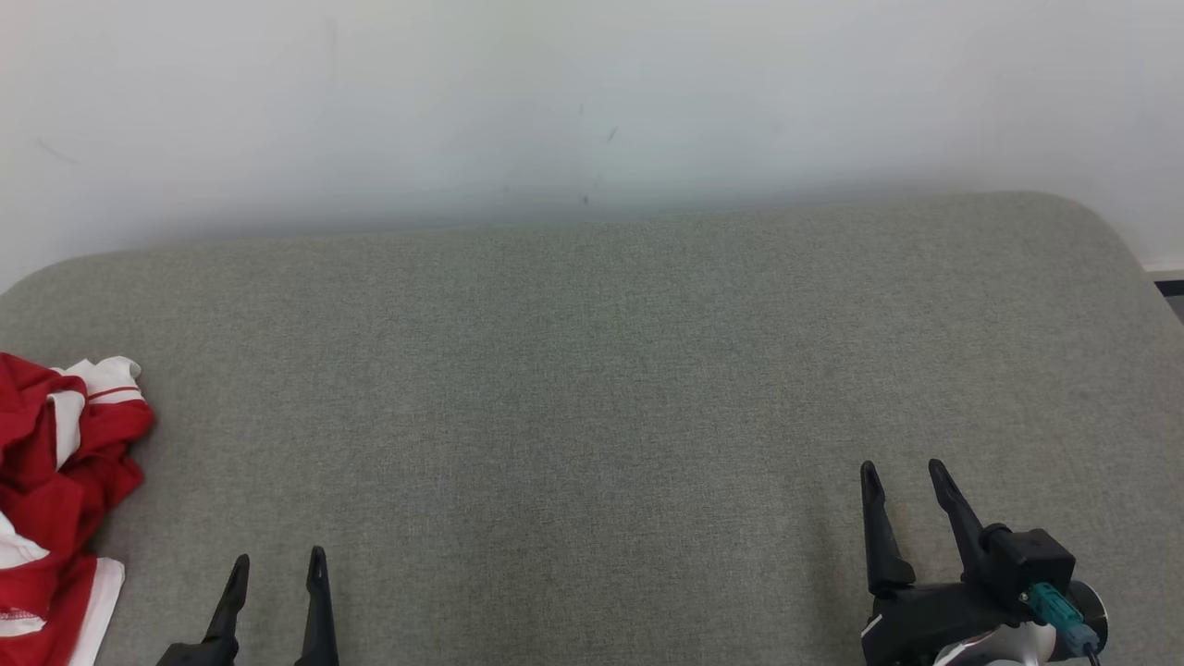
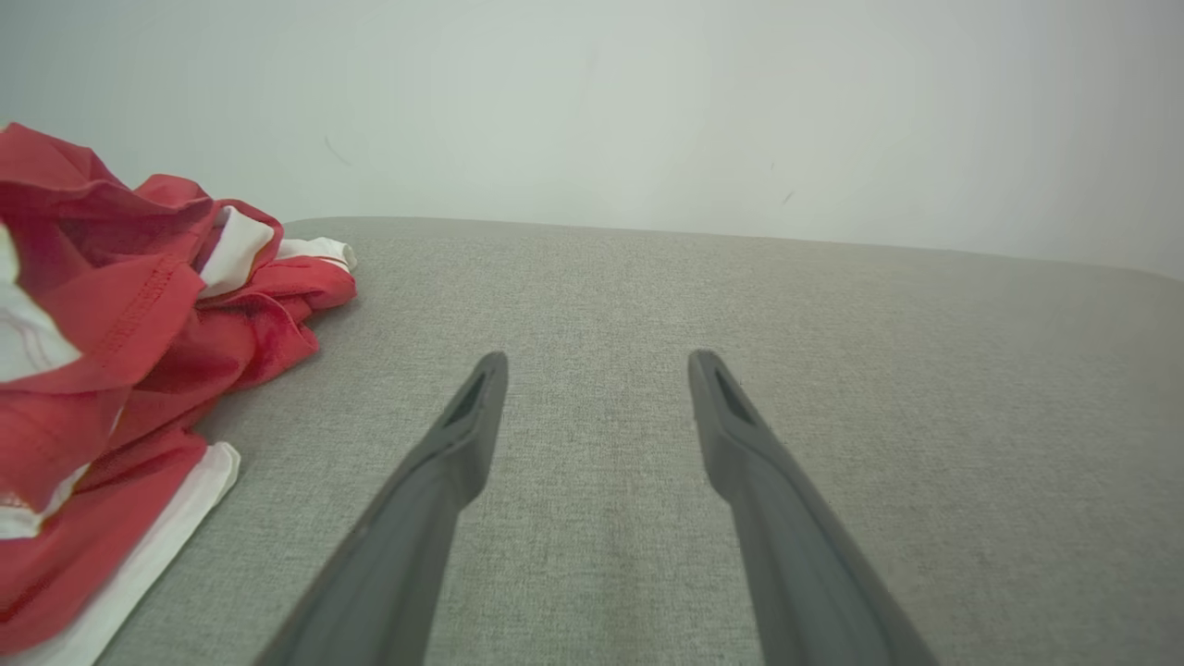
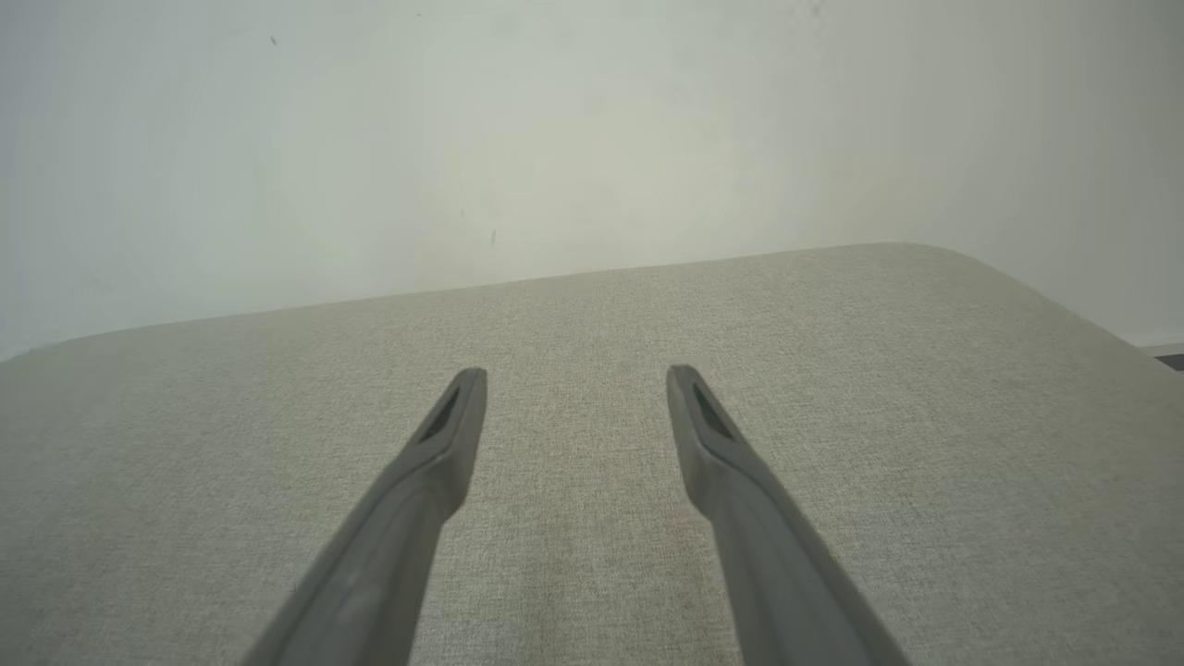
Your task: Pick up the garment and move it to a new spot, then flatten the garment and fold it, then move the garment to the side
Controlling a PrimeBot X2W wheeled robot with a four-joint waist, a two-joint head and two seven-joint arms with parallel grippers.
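A crumpled red and white garment (image 1: 55, 499) lies in a heap at the far left edge of the grey cushioned surface (image 1: 592, 388). My left gripper (image 1: 277, 559) hovers open at the lower left, just right of the heap and apart from it. In the left wrist view the garment (image 2: 120, 370) bunches up to the left of the open left gripper (image 2: 597, 359), with nothing between the fingers. My right gripper (image 1: 902, 469) stands open at the lower right, far from the cloth. The right wrist view has the right gripper (image 3: 573, 372) over bare fabric.
A pale wall (image 1: 592, 102) rises right behind the cushioned surface. The surface's right end curves away at a rounded corner (image 1: 1101, 222), with a strip of dark floor (image 1: 1170, 296) beyond it.
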